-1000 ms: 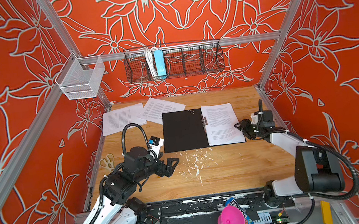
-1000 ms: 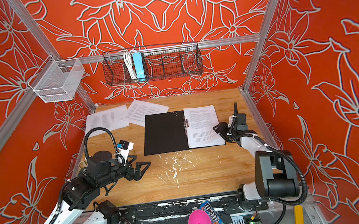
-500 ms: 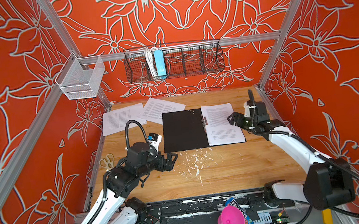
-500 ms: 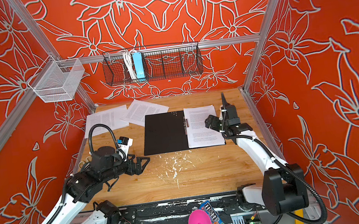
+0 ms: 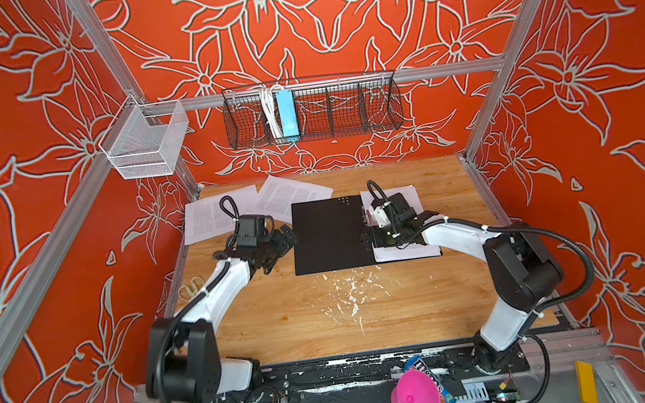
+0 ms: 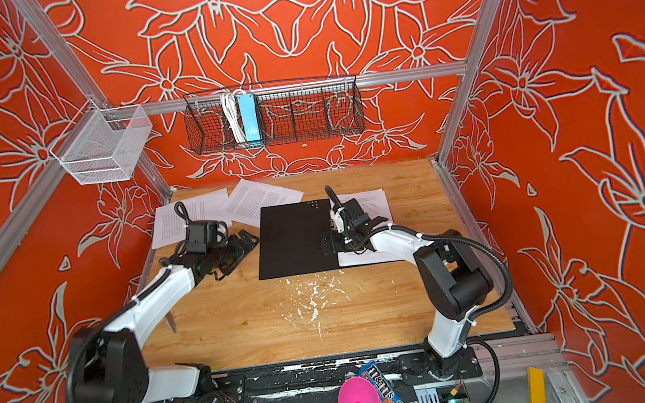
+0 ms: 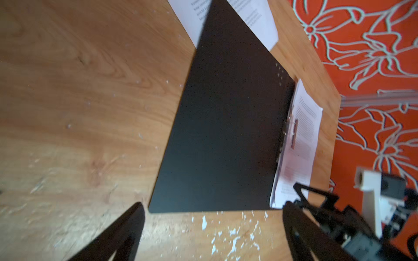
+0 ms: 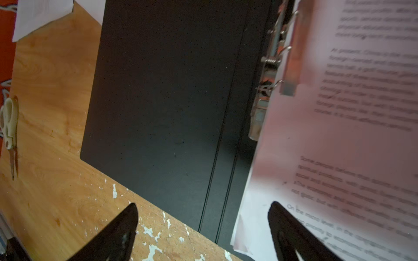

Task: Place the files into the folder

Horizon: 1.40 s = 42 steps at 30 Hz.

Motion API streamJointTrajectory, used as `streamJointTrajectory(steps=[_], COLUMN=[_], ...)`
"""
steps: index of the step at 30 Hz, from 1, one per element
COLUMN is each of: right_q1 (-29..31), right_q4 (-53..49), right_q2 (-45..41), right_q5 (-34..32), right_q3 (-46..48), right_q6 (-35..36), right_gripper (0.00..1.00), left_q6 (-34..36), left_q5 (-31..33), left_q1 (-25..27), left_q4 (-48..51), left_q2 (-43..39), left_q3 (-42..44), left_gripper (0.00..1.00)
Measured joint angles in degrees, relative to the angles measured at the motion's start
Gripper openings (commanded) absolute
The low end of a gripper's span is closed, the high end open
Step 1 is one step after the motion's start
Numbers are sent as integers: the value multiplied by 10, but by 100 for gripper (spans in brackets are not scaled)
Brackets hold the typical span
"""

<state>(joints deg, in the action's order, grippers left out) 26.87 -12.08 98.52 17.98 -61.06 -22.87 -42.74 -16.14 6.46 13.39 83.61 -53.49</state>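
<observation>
- Over the folder's spine, at the right claw (image 8: 203, 226), sits the main risk. One finger (image 8: 291, 232) hangs above the near corner of the filed sheets (image 8: 350, 146). A low sweep would likely drag or crease the top sheet, or pull it askew at the metal clip (image 8: 271, 63).
- Right claw: jaws wide apart, nothing between them. The other finger is above the bare table (image 8: 56, 203), just off the folder's near edge. Whether either finger touches paper, I cannot tell.
- Left claw (image 5: 278, 249): jaws also wide apart and empty. It is just beside the left edge of the folder (image 5: 329, 235), above the wood, touching nothing I can see.
- Risk there: the folder lies loose and flat, so a nudge on that edge would probably slide the whole thing.
- Folder: open, black inside up, mid-table toward the back, with the filed sheets on its right half.
- Loose sheets (image 5: 206, 221): at the back left, not yet in. One sheet has a corner tucked under the folder's far left corner.
- Judgement: thin paper flat on wood gives a claw little to pinch, so scraping or crumpling is likely. Pulling the tucked sheet could shift the cover.
- Scissors (image 5: 189, 288): at the left table edge, beside the left forearm. A possible snag if that arm swings back.
</observation>
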Motion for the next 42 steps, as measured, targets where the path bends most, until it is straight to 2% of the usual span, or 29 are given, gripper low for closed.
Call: streamJointTrajectory(steps=[7,14,24,35,42], right_q1=[39,43,42,27,21], right_q4=[14,21,23,56,65], right_q2=[3,12,50,73,77], right_q5=[0,-12,-13,25,38], right_q3=[0,0,0,-10,-10], right_q6=[6,15,17,9,1], right_gripper=[90,90,91,91,90], left_q6=[-49,-85,-128,-228,-262], left_q5=[32,61,73,45,18], left_q1=[-27,-42,-57,-61,-61], left_q4=[-21,-37,-137,-408,-522], left_q2=[193,319,377,453,503], left_q3=[-164,-254,-263,-244,-257], left_gripper=[74,69,69,69,67])
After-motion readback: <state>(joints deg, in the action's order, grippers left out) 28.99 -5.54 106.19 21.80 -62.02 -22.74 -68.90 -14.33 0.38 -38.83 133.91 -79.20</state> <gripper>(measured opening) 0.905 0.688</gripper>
